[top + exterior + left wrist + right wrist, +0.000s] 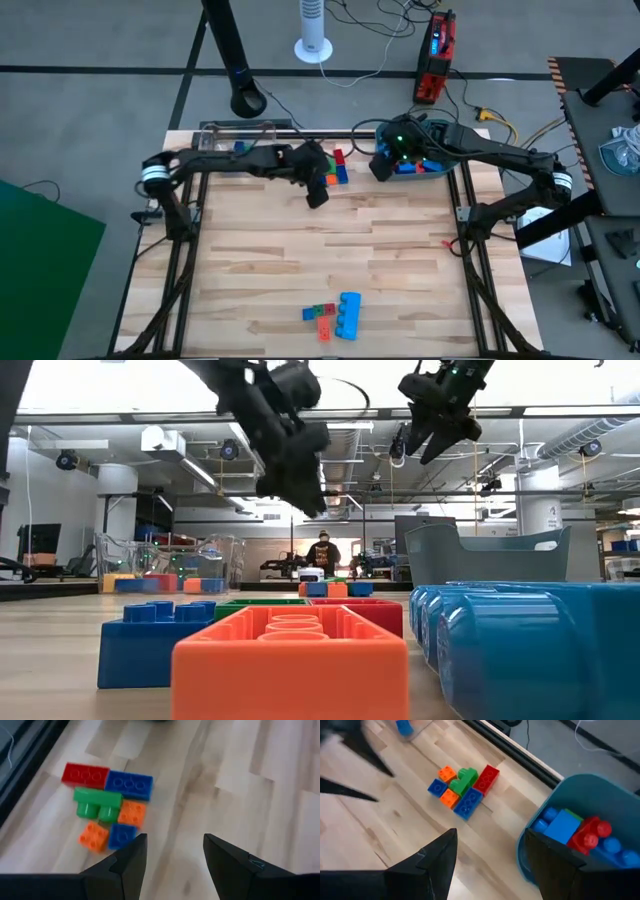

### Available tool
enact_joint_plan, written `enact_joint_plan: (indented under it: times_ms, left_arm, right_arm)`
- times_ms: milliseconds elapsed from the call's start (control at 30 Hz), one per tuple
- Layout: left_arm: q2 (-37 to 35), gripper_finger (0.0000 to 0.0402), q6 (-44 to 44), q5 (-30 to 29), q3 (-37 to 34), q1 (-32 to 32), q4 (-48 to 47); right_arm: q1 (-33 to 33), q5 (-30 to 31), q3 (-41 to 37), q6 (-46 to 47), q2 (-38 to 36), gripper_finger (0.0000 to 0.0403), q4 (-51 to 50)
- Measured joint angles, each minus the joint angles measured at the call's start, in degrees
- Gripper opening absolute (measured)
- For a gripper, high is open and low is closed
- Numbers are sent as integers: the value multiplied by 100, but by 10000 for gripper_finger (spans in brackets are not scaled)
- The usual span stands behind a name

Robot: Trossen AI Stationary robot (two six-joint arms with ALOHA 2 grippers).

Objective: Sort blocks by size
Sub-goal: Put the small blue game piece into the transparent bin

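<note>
While the left gripper (316,190) hangs empty with fingers spread above the pale wood-plank table (260,270), a cluster of small blocks (107,810) lies just ahead, the red block (85,773) and blue block (128,784) end to end. Beside them, the right gripper (384,164), also spread and empty, hovers at the teal tub (600,800) holding chunky blocks (570,830). More blocks (335,315) sit at the near edge. Beyond is an open workshop; no writing is readable.

The pale wooden surface (260,260) carries a cluster of small blocks (338,168) at its far edge between a clear box (235,138) and teal tub (440,168), plus a few blocks (335,316) near the front.
</note>
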Motion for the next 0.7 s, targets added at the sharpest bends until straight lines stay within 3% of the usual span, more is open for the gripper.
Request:
enact_joint_plan:
  times_ms: [400, 700]
  left_arm:
    - [708, 181, 687, 17, -35, 300, 738]
    - [1110, 181, 821, 133, -24, 725, 743]
  right_arm:
    - [-2, -15, 0, -855, 0, 219, 324]
    - [-100, -17, -4, -701, 0, 219, 490]
